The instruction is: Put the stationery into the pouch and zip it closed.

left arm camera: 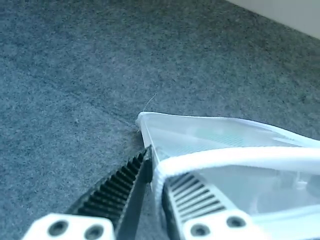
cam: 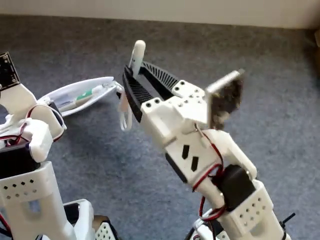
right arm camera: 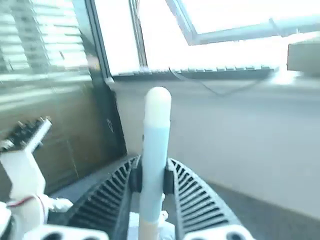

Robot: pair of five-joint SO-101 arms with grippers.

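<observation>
Pen (right arm camera: 155,145) upright between right fingers (right arm camera: 197,200) | pouch (left arm camera: 215,135) rim between left fingers (left arm camera: 117,187)

1. Indoor room, probably an office: a large bright window (right arm camera: 235,20) with slatted blinds (right arm camera: 35,40) beside it.
2. A plain white wall (right arm camera: 260,140) runs beneath the sill, with dark panelling (right arm camera: 75,145) alongside.
3. A grey carpet-like surface (cam: 260,70) meets a pale wall at its far edge.
</observation>
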